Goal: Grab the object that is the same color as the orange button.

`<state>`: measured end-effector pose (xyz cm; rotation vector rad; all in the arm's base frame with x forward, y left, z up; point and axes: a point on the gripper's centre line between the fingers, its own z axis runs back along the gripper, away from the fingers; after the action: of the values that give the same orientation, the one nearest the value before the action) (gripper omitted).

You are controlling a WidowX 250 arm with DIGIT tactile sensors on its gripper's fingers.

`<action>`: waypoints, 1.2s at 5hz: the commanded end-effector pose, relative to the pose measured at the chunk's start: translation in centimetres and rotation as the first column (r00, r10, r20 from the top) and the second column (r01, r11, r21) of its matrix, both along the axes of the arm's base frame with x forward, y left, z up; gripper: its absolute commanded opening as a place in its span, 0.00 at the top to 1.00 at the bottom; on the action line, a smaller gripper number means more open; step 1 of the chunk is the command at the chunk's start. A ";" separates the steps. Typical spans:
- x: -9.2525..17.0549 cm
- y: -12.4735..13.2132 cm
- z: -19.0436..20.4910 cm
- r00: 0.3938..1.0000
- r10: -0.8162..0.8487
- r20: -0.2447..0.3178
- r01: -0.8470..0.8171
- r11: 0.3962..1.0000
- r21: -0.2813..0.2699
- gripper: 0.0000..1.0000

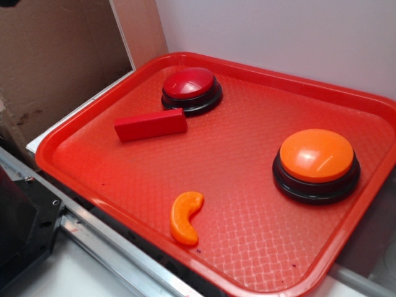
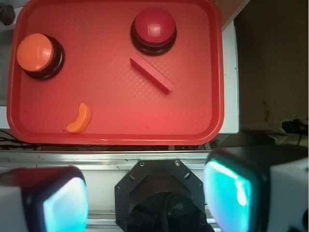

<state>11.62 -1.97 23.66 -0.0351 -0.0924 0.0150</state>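
Observation:
The small glossy orange crescent (image 1: 185,218) lies on the red tray (image 1: 247,185) near its front edge; it also shows in the wrist view (image 2: 80,119). The orange button (image 1: 316,162) on its black base stands at the tray's right; in the wrist view it is at the upper left (image 2: 35,53). My gripper (image 2: 147,195) is open and empty, high above the robot base, well short of the tray. Its two glowing cyan pads (image 2: 65,205) frame the bottom of the wrist view. The gripper is out of the exterior view.
A red domed button (image 1: 192,88) stands at the tray's back, a red rectangular block (image 1: 150,125) in front of it. The black robot base (image 2: 159,193) and a metal rail (image 1: 111,247) lie before the tray. Cardboard (image 1: 55,62) stands at the left.

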 end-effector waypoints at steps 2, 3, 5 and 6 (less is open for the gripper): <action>-0.5 -1.4 -1.7 1.000 0.017 0.009 -0.017 1.000 0.013 0.00; -0.7 -3.0 -4.4 0.999 0.031 -0.016 -0.031 0.999 0.019 0.00; 0.7 -6.4 -11.3 0.979 0.202 0.026 -0.203 0.979 0.015 0.00; 1.6 -8.1 -13.9 0.972 0.230 0.056 -0.227 0.973 -0.045 0.00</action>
<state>12.69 -9.57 9.31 -0.0430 -0.1422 0.2515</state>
